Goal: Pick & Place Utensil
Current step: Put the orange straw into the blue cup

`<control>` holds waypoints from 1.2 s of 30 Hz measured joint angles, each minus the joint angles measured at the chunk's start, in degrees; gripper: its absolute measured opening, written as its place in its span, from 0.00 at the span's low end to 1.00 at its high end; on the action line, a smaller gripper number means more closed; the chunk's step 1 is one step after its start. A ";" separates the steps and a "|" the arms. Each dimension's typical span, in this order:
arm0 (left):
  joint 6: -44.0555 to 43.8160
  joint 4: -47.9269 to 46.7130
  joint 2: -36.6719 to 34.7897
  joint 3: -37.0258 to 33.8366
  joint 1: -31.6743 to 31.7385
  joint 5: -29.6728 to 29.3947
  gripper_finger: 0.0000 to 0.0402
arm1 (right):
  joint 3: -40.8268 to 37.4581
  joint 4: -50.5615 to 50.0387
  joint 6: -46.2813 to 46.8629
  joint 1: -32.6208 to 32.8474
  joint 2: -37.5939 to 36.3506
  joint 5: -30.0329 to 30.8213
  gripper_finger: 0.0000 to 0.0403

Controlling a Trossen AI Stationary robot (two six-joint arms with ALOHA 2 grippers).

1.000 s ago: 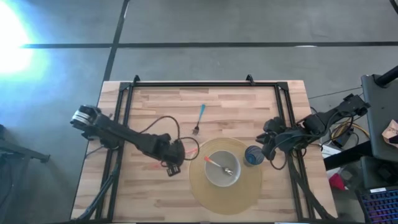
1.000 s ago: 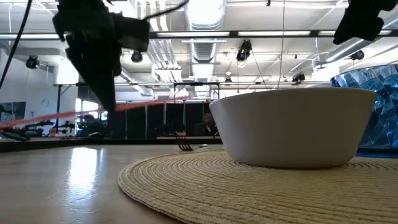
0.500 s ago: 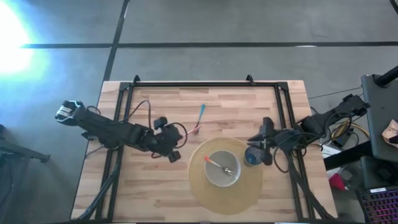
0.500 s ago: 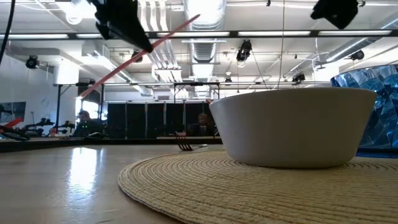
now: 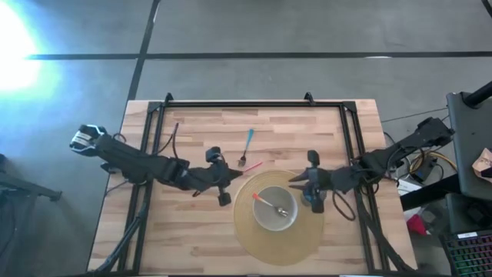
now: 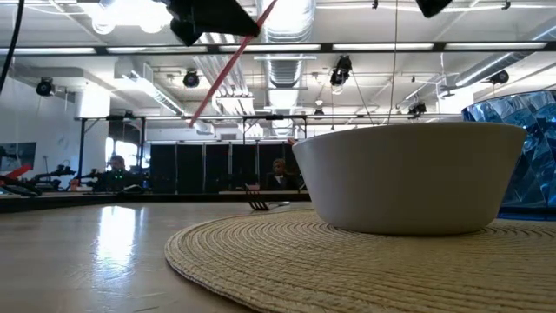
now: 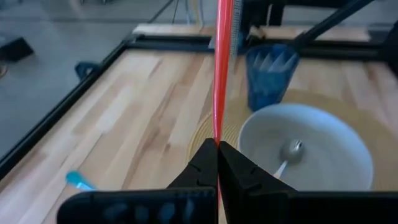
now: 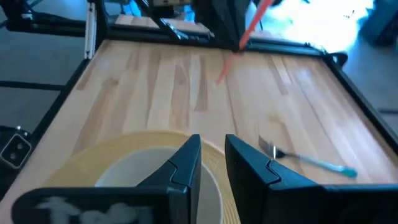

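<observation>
My left gripper (image 5: 224, 181) is above the table, left of the white bowl (image 5: 275, 209), shut on a thin red rod (image 7: 221, 68). The rod slants in the low view (image 6: 228, 71), clear of the table. The bowl stands on a round woven mat (image 5: 254, 235) and holds a spoon (image 5: 270, 205) with a red handle. A blue cup (image 5: 312, 198) stands by the bowl's right side. A fork (image 5: 246, 148) with a blue handle lies flat on the wood beyond the mat. My right gripper (image 8: 212, 158) hovers above the cup and the bowl's right rim, narrowly open and empty. My left gripper pinches the red rod (image 7: 217, 140) between its two fingertips. The rod runs forward past the fingers, along them, toward the cup. It is lifted clear of the table and tilted. How much of it reaches back behind the fingers I cannot tell.
A black frame (image 5: 246, 104) runs along the table's far, left and right sides. Bare wood (image 5: 184, 246) lies left of the mat and near the front edge. Cables and gear (image 5: 461, 192) stand off the table's right side.
My left gripper has risen with the red rod, gone first toward the table's far-left, then right toward the bowl, and turned; the rod, level before, now slants steeply. My right gripper has risen and gone toward the table's left, over the cup.
</observation>
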 joint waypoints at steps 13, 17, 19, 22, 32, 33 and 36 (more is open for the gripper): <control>7.76 20.54 0.00 -6.99 -0.10 6.74 0.00 | 0.00 14.68 -6.49 -0.15 6.47 0.35 0.18; 9.32 27.41 0.37 -9.62 -0.10 7.70 0.00 | 0.00 17.02 -8.40 -0.28 7.62 2.08 0.24; 9.59 29.23 0.71 -10.33 -0.10 8.31 0.00 | 0.00 18.71 -9.21 -0.50 8.03 3.97 0.28; 9.72 31.57 1.86 -10.67 -0.08 8.78 0.00 | 0.00 22.46 -10.78 -0.95 8.54 5.73 0.34; 11.95 34.76 6.28 -8.69 0.05 8.85 0.00 | 0.02 34.15 -17.13 -1.36 12.81 6.11 0.47; 12.04 34.72 6.52 -8.45 0.05 8.83 0.00 | 0.02 35.14 -17.15 -1.46 13.33 6.42 0.48; 12.64 34.67 7.13 -7.84 0.05 8.84 0.00 | 0.02 37.51 -17.30 -1.77 14.56 6.67 0.50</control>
